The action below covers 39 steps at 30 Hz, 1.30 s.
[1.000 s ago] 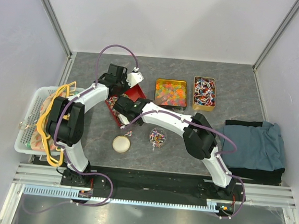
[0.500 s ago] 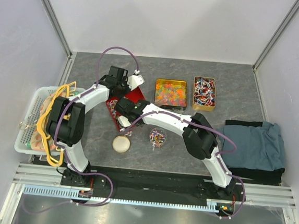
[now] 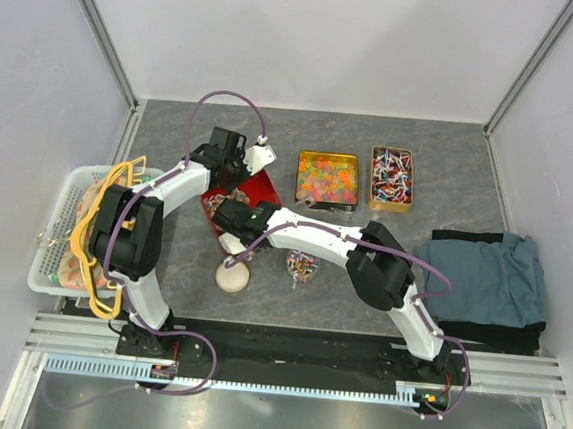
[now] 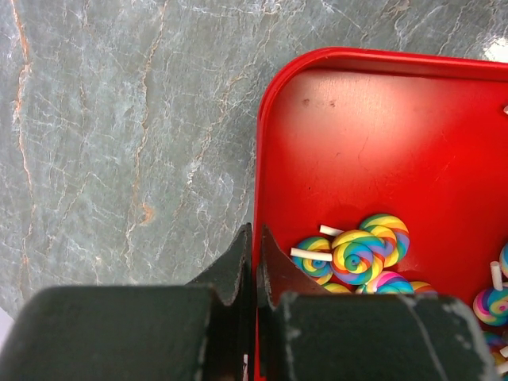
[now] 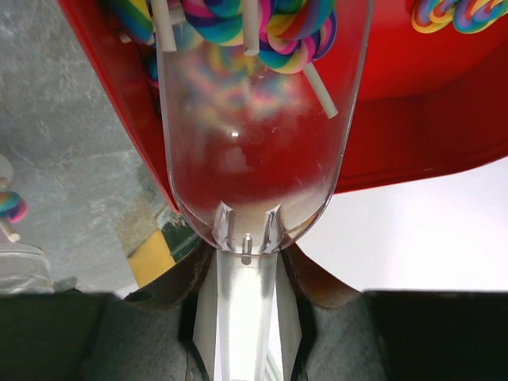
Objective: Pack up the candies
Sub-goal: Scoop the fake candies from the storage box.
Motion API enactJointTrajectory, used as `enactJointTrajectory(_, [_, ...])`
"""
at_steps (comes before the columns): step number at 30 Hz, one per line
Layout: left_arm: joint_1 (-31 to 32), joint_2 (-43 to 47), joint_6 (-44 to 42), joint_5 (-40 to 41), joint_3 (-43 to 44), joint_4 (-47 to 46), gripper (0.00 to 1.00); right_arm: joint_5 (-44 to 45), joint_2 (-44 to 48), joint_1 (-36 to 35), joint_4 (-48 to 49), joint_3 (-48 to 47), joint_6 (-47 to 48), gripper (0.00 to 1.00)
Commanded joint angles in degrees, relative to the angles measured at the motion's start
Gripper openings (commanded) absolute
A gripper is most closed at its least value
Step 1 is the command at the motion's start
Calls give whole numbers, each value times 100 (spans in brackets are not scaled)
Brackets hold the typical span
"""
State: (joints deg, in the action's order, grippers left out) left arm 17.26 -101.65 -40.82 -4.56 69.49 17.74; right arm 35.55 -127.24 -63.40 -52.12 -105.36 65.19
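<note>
1. Candies (image 4: 357, 254): flat rainbow-swirl discs on short white sticks, lollipop style. A small heap lies at one end of the red tray (image 4: 381, 135); more lie apart from it at the right edge of the left wrist view.
2. The tray sits left of the desk (image 4: 119, 119) middle, closer to the far edge than the near edge.
3. A few more candies are bunched at the mouth of my clear scoop (image 5: 262, 159), which is inside the tray.
4. Axis: sticks in the tray are mixed, some lying across and some slanted. In the scoop the sticks mostly run lengthwise, toward the handle. The scoop's long axis goes straight out from my right claw into the tray.
5. Left claw (image 4: 254, 250): fingers together, clamped on the tray's rim wall, one finger on the desk side and one inside.
6. Right claw (image 5: 246, 274): closed round the scoop's thin handle.
7. Around:
   - A clear jar (image 3: 302, 264) of mixed candies stands mid-desk, toward the near edge.
   - A round beige lid (image 3: 231, 276) lies left of it, apart.
   - The orange-yellow tin (image 3: 328, 178) and red-white tin (image 3: 392, 179) are right of the tray, toward the far edge.
   - A blue-grey cloth (image 3: 487, 277) lies at the right edge and a white basket (image 3: 59, 230) at the left edge.
8. In the way: both claws crowd the one tray, and my right forearm crosses over the desk between the jar and the tins.
</note>
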Motion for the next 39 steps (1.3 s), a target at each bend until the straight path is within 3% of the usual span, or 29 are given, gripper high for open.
enactJointTrajectory(1, [67, 110, 557, -36, 310, -763, 2, -1752, -301, -200, -237, 34, -233, 0])
enactJointTrajectory(7, [111, 136, 663, -116, 275, -798, 2, -2482, -591, -94, -229, -441, -621, 0])
enactJointTrajectory(18, [146, 171, 742, -107, 161, -868, 2, -1806, -688, -182, 703, -485, -736, 0])
enactJointTrajectory(25, [182, 215, 821, -116, 82, -921, 2, -2430, -1039, -173, 44, -1496, -1184, 0])
enactJointTrajectory(39, [190, 330, 891, -124, -155, -1018, 2, -2510, -855, -120, 632, -1277, -2449, 0])
